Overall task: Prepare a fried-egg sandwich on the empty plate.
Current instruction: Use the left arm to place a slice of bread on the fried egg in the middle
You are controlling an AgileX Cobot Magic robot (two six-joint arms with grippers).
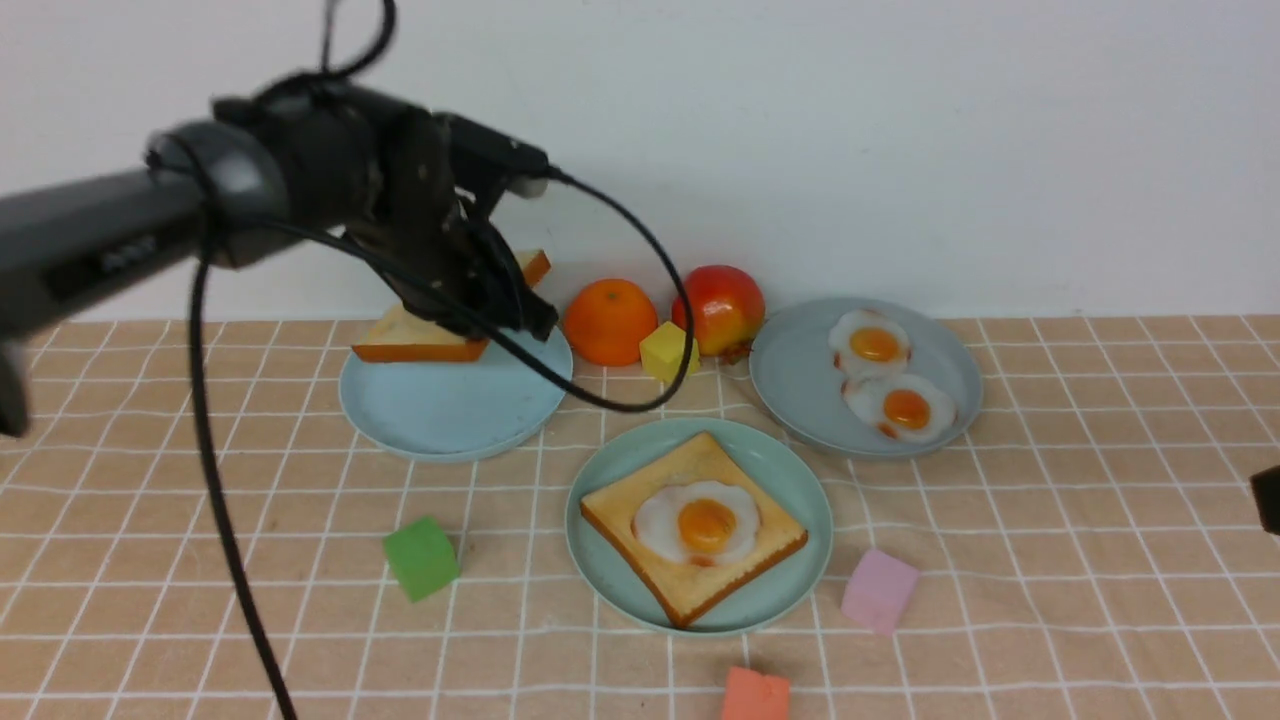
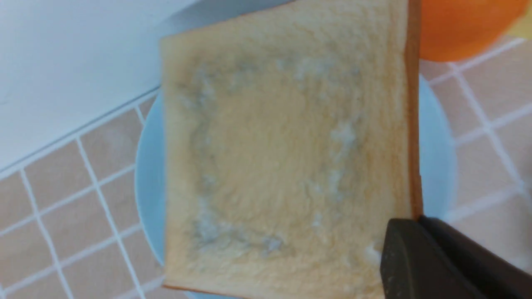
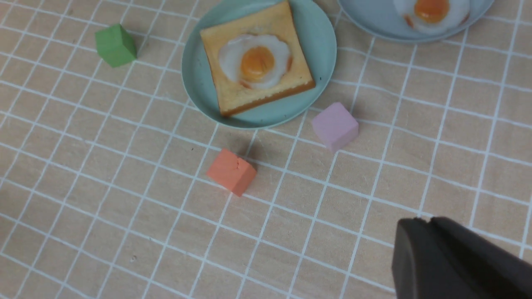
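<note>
The mint-green plate near the middle of the table holds one toast slice with a fried egg on top; both also show in the right wrist view, the toast and the egg. My left gripper is shut on the edge of a second toast slice and holds it tilted over the light sky-blue plate. In the left wrist view the toast fills the picture, clamped at the gripper. My right gripper is shut and empty, raised above the table on the right.
A grey-blue plate with two fried eggs stands at the back right. An orange, an apple and a yellow cube lie behind. Green, pink and orange-red cubes lie near the mint plate.
</note>
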